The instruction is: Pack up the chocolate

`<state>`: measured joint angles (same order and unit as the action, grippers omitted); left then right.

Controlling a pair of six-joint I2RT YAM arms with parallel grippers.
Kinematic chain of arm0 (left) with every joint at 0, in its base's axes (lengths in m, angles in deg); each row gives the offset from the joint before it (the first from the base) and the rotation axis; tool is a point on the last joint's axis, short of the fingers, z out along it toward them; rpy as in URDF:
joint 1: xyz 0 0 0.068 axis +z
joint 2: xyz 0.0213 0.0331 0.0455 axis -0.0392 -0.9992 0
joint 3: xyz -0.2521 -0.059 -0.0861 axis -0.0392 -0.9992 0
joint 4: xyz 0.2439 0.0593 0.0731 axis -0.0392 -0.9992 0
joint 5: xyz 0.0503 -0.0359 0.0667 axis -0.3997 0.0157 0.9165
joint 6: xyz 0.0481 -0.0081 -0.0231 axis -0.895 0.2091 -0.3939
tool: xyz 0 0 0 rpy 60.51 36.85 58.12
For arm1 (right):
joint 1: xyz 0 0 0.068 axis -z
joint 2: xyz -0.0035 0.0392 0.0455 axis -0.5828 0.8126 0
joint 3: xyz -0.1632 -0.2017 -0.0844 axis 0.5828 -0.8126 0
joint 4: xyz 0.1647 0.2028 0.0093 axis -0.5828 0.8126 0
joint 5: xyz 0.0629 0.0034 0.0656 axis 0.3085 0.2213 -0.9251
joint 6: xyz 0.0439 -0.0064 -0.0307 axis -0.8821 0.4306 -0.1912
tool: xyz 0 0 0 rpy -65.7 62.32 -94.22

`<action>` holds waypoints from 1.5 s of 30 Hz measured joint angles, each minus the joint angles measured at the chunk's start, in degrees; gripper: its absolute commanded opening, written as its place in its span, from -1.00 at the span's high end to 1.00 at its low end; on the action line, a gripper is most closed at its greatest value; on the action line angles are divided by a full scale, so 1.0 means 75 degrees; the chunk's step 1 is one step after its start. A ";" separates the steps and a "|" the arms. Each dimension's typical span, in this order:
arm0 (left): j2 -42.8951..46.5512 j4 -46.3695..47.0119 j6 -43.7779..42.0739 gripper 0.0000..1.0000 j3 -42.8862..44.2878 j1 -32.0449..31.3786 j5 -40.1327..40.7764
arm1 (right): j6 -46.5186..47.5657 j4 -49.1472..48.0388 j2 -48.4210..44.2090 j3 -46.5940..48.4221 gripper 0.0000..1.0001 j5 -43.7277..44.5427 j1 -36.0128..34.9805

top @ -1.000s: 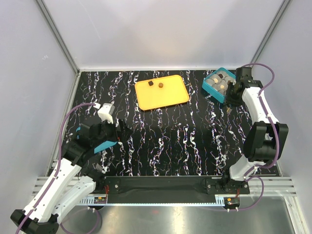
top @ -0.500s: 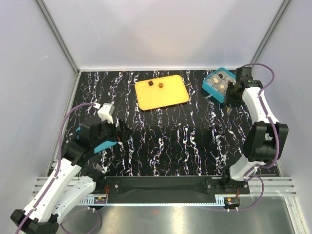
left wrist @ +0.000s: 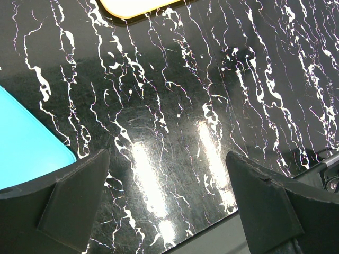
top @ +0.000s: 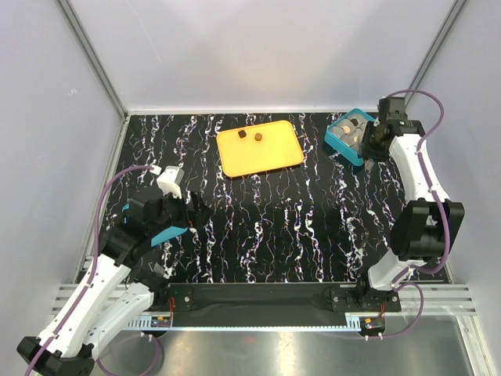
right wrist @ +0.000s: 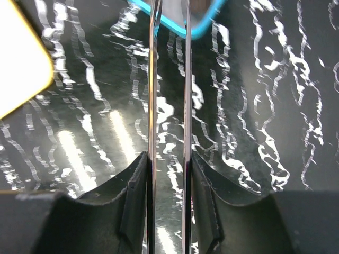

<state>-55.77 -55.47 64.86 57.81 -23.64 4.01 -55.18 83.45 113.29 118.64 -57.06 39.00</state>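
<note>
Two dark brown chocolates (top: 243,134) (top: 257,138) lie on the orange tray (top: 274,153). Several more chocolates, brown and cream, sit in the teal box (top: 338,139) at the back right. My right gripper (top: 369,150) is beside the box's right edge, shut on thin metal tweezers (right wrist: 169,106). In the right wrist view the tweezer blades point at the teal box corner (right wrist: 204,21), with nothing between their tips; the right gripper (right wrist: 169,169) clamps them. My left gripper (top: 196,207) (left wrist: 167,201) is open and empty over the black marbled table at the near left.
A flat teal piece (left wrist: 26,137) lies on the table left of my left gripper, also in the top view (top: 168,233). The orange tray's edge shows in the right wrist view (right wrist: 21,63). Grey walls enclose the table.
My right wrist has shifted slightly back and turned beside the teal box. The left arm and the chocolates have not moved.
</note>
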 measured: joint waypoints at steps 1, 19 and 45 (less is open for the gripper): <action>0.0000 0.0000 0.0000 -0.98 0.0000 0.0000 0.0000 | -0.0032 0.0003 -0.0026 0.0061 0.19 0.0009 -0.0099; 0.0003 -0.0003 0.0000 -0.98 0.0000 -0.0041 0.0000 | -0.1740 -0.0469 -0.1029 -0.3080 0.09 0.1402 -0.4666; -0.0122 -0.0003 0.0000 -0.98 0.0000 -0.0047 0.0055 | -0.3191 -0.2658 -0.1244 -0.5901 -0.18 0.1527 -0.5878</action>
<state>-56.68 -55.49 64.86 57.81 -23.99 4.43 -79.12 63.51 103.96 74.38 -45.61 -5.08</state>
